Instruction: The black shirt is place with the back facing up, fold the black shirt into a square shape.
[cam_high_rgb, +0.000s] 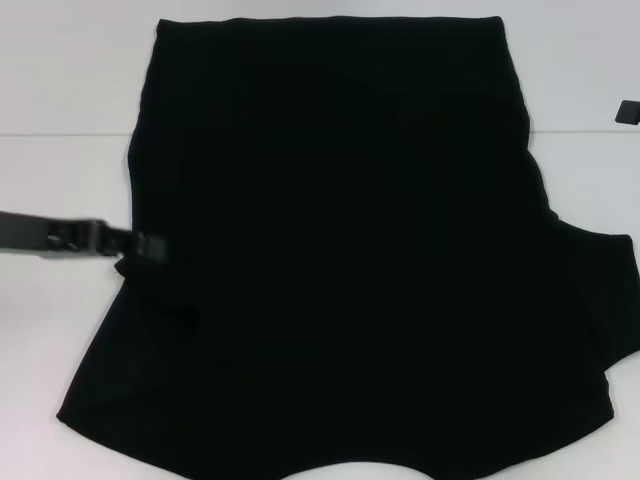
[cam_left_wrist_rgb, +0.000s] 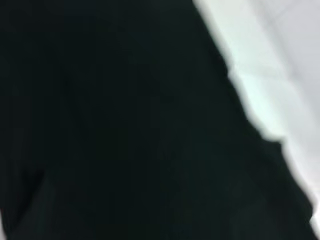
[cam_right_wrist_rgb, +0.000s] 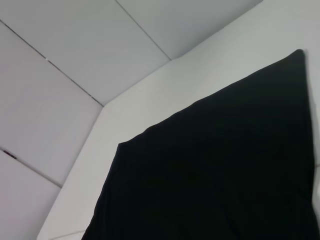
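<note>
**Operator:** Looking at the whole spread first, I'm seeing the white table (cam_high_rgb: 60, 90) carrying the black shirt (cam_high_rgb: 340, 250), which is lying flat across most of it with the blank side up and no lettering showing. The hem end is sitting at the far side; only the right sleeve is flaring out nearer to me.

**Partner:** Which arm is working?

**Operator:** I'm driving the left gripper (cam_high_rgb: 150, 247). It's drawing back to the left at the shirt's left edge just above the sleeve. Its wrist camera is filling with dark cloth, so I can't tell how far the fingers are parted or whether they're pinching fabric. The right gripper (cam_high_rgb: 628, 112) is only peeking in at the far right edge, clear of the shirt, and I can't tell its opening either.

**Partner:** So how are you playing the fold?

**Operator:** I'm judging this as the end of the left sleeve's fold. I'm moving clear of the edge.
</note>
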